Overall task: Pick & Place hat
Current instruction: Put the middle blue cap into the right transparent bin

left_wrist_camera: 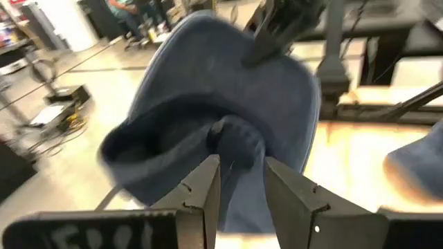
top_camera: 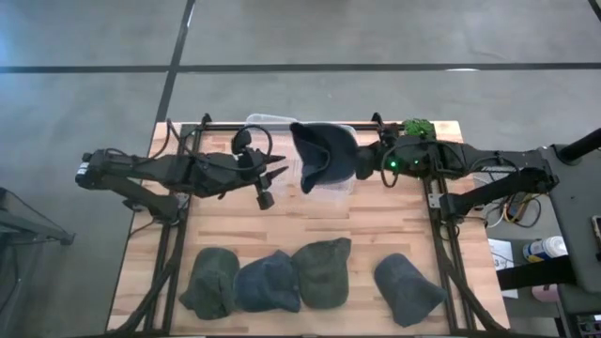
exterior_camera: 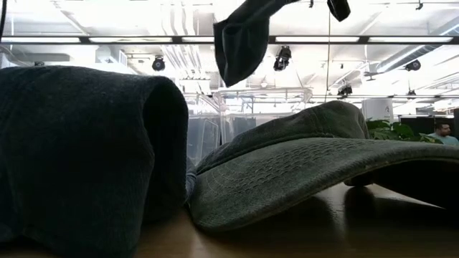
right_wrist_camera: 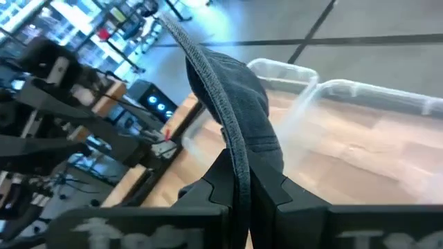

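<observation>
Hat point(top_camera: 322, 156) in right pincer point(right_wrist_camera: 240, 181) above clear bin point(right_wrist_camera: 346, 138); lettering unreadable

Bare wood strip mid-table point(top_camera: 310, 221) open for passing. Four hats point(top_camera: 315, 280) crowd front edge. Held hat point(top_camera: 324, 155) hangs over clear bin point(top_camera: 331, 188), blocking it.

Bright ceiling strip lights point(exterior_camera: 107, 39) glare in the low view; both wrist views are motion-blurred.

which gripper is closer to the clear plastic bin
Right. The right gripper holds the dark blue hat at the clear bin's right edge; the left gripper is open, just off its left side.
</observation>
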